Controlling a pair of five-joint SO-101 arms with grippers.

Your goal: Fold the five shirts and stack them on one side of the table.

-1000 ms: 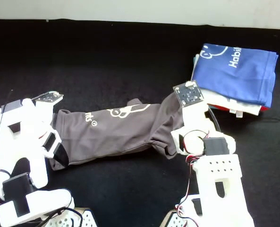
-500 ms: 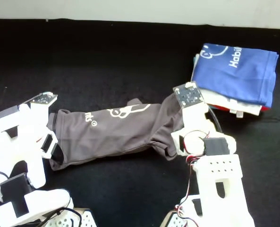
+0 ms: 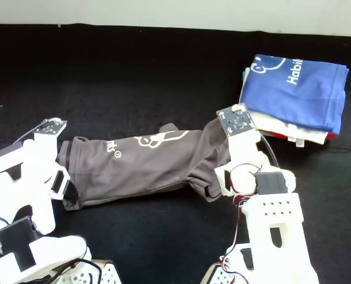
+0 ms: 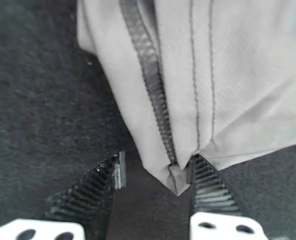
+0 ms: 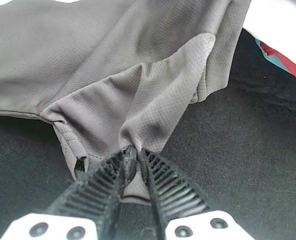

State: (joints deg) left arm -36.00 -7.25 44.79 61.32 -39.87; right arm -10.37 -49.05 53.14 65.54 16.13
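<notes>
High view: fixed overhead camera, looking down over the black table [image 3: 163, 71] from the arms' side, with both arm bases at the near edge. It takes in the whole scene.
Left wrist view: faces out past the left gripper [image 4: 156, 165], very close on one end of the grey shirt [image 4: 212, 75].
Right wrist view: faces out past the right gripper [image 5: 134, 152], close on the shirt's other end, with the folded stack [image 5: 282, 30] just beyond.
Shared: grey shirt, all three views; stack, high and right wrist views.

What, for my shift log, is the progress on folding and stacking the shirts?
Done: a folded stack sits at one side, blue shirt on top, a white one and a red edge beneath; its count is hidden. In hand: the grey shirt lies stretched, right tool shut on one end, left tool open at the other. Left: fold the grey shirt and stack it.
</notes>
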